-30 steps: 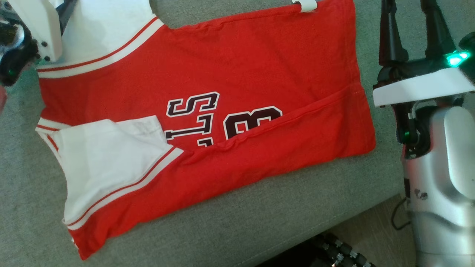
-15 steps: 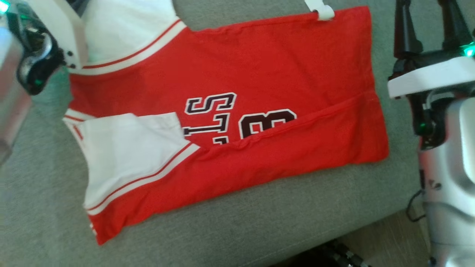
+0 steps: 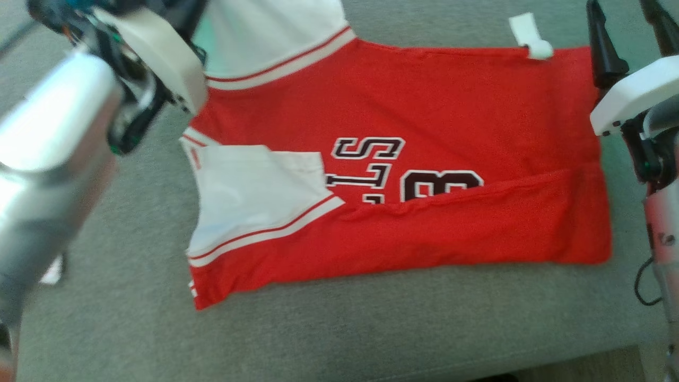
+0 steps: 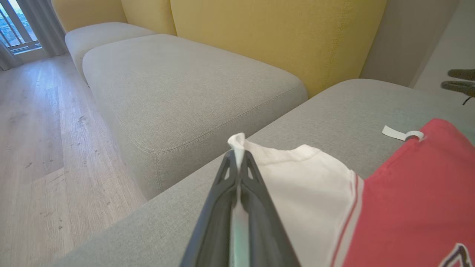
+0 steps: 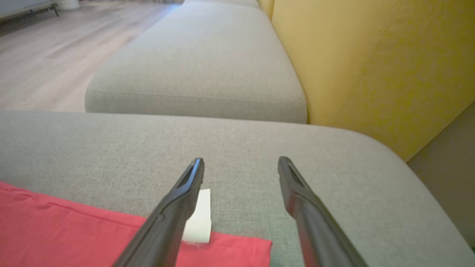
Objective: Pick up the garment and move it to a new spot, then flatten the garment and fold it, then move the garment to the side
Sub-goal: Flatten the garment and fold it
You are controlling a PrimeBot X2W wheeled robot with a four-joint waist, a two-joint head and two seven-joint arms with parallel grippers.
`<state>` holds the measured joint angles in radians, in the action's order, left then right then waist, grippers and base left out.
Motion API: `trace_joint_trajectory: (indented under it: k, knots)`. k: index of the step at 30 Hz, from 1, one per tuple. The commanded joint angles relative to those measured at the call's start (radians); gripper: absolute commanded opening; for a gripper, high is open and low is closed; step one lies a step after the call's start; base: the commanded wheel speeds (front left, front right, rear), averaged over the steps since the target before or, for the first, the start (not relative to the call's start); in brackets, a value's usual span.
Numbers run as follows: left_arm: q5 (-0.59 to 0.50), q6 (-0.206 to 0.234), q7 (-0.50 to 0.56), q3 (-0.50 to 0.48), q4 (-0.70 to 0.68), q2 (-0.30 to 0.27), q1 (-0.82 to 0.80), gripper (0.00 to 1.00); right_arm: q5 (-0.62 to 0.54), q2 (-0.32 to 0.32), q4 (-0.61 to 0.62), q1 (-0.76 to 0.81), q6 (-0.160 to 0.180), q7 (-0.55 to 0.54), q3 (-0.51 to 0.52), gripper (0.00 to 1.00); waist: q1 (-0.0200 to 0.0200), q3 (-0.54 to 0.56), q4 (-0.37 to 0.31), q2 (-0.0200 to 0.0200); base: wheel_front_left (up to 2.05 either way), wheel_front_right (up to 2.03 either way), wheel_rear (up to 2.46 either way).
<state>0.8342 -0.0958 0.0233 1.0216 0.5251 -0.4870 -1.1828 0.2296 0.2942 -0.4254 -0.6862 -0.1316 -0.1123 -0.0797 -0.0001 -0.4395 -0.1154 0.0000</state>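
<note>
Garment (image 3: 424, 116) — a red jersey with white sleeves — lies flat on the grey sofa cushion (image 3: 371, 329) in the head view, its 6 o'clock long edge already folded up over the lettering. The left arm (image 3: 53, 132) reaches in at 10 o'clock. The right gripper (image 3: 621, 10) hovers at 2 o'clock, beside the hem corner with the white label (image 3: 530, 37).

In the left wrist view the left gripper (image 4: 240, 157) is pinched tight on the tip of the far sleeve (image 4: 297, 178), with cloth peeking above the tips.

In the right wrist view the right jaws stand wide apart over bare cushion, holding nothing, with the label at their 7 o'clock.

The matching far-side fold looks due. Best to seat the right gripper on that hem corner first, then lift both ends low and level toward 6 o'clock together — a lone pull on the sleeve would likely skew the body.
</note>
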Motion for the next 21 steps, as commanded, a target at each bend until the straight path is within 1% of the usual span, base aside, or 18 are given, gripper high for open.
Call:
trace_joint_trajectory:
  k: [1,4,6,7,9,10,11,16,21]
  knots:
    - [-0.008,0.013,-0.014,-0.029,-0.043,-0.031,-0.015,0.0,0.011,0.025,0.005,-0.03,0.001,-0.018,-0.022,1.0,0.0001,0.006,0.032,0.0,0.0,0.0,0.0]
    - [-0.018,0.035,-0.018,-0.019,-0.109,-0.039,0.009,0.0,0.049,0.037,-0.076,-0.057,0.001,-0.067,-0.027,1.0,0.0001,0.003,0.053,0.0,0.0,0.0,0.0]
    - [-0.024,0.045,-0.016,-0.014,-0.146,-0.046,0.018,0.0,0.046,0.052,-0.133,-0.077,0.001,-0.099,-0.031,1.0,0.0001,-0.001,0.065,0.0,0.0,0.0,0.0]
    - [-0.028,0.057,-0.012,-0.01,-0.177,-0.053,0.026,0.0,0.044,0.056,-0.191,-0.094,0.001,-0.131,-0.028,1.0,0.0001,-0.003,0.073,0.0,0.0,0.0,0.0]
    - [-0.028,0.066,-0.004,-0.007,-0.201,-0.059,0.033,0.0,0.042,0.055,-0.24,-0.107,0.001,-0.157,-0.027,1.0,0.0001,-0.004,0.078,0.0,0.0,0.0,0.0]
    - [-0.028,0.066,-0.004,-0.007,-0.201,-0.059,0.033,0.0,0.042,0.055,-0.24,-0.107,0.001,-0.157,-0.027,1.0,0.0001,-0.004,0.078,0.0,0.0,0.0,0.0]
    - [-0.027,0.073,0.004,-0.004,-0.221,-0.067,0.04,0.0,0.042,0.051,-0.279,-0.116,0.001,-0.176,-0.027,1.0,0.0001,-0.004,0.081,0.0,0.0,0.0,0.0]
    - [-0.024,0.084,0.011,-0.002,-0.241,-0.082,0.053,0.0,0.031,0.042,-0.34,-0.122,0.001,-0.207,-0.033,1.0,0.0001,0.002,0.077,0.0,0.0,0.0,0.0]
    - [-0.022,0.094,0.015,0.003,-0.246,-0.087,0.063,0.0,0.021,0.029,-0.379,-0.122,0.001,-0.214,-0.041,1.0,0.0001,0.013,0.066,0.0,0.0,0.0,0.0]
